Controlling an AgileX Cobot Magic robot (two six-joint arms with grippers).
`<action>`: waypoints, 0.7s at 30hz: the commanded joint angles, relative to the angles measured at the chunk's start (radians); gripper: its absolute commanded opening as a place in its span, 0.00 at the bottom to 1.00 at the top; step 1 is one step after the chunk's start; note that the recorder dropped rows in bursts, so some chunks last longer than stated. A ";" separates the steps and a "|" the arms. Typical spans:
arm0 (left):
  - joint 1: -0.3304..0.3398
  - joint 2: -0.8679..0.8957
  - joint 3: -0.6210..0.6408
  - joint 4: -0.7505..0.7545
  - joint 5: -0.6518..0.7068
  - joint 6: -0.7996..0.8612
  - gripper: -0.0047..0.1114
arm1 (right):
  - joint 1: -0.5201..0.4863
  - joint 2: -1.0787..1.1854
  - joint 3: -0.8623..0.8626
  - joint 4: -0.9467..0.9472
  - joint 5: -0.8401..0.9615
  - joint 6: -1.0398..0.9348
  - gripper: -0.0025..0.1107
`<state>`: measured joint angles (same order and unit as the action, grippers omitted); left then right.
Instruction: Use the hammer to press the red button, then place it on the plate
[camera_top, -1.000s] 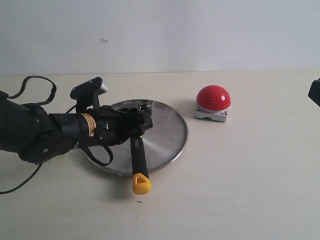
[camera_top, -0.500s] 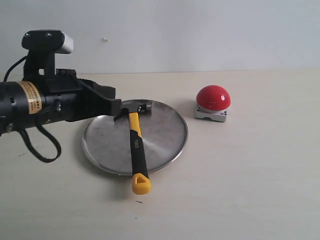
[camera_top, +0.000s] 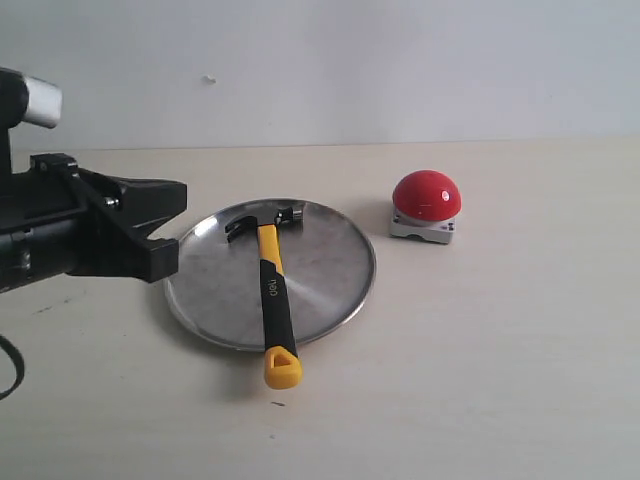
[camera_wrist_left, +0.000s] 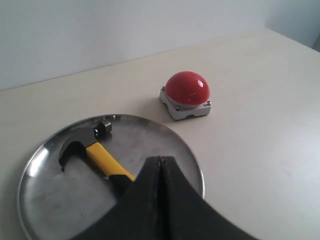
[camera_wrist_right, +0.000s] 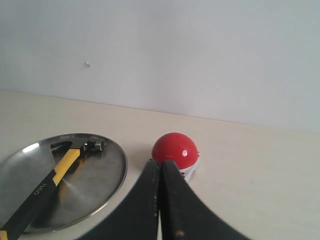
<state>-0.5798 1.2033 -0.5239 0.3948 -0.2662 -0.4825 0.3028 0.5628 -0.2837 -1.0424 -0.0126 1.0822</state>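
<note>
1. Left claw (camera_wrist_left: 160, 161) reads fully closed in my wrist feed, tips pressed together, gripping nothing.
2. In the exterior view I see it at the plate's (camera_top: 345, 295) left edge, apart from the hammer (camera_top: 272, 290); I can't tell its height over the rim.
3. Right claw (camera_wrist_right: 160, 164), same story: tips together, empty. I can't find it in the exterior view.
4. Hammer lies flat on the plate, dark head toward the far rim, handle running across the middle to the near rim.
5. Yellow holed end (camera_top: 283, 368) sticks out past the near rim, over the table (camera_top: 480, 370).
6. Red button (camera_top: 427, 195) on its grey base sits on the table right of the plate, near it but apart.
</note>
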 joint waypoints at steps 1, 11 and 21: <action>0.003 -0.079 0.057 -0.015 0.021 0.014 0.04 | 0.000 -0.004 0.007 0.005 0.004 0.001 0.02; 0.003 -0.276 0.163 -0.015 0.088 0.038 0.04 | 0.000 -0.004 0.007 0.005 0.004 0.001 0.02; 0.158 -0.481 0.305 -0.015 0.080 -0.066 0.04 | 0.000 -0.004 0.007 0.005 0.004 0.001 0.02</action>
<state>-0.4685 0.7690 -0.2534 0.3909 -0.1813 -0.5034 0.3028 0.5628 -0.2837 -1.0424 -0.0108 1.0822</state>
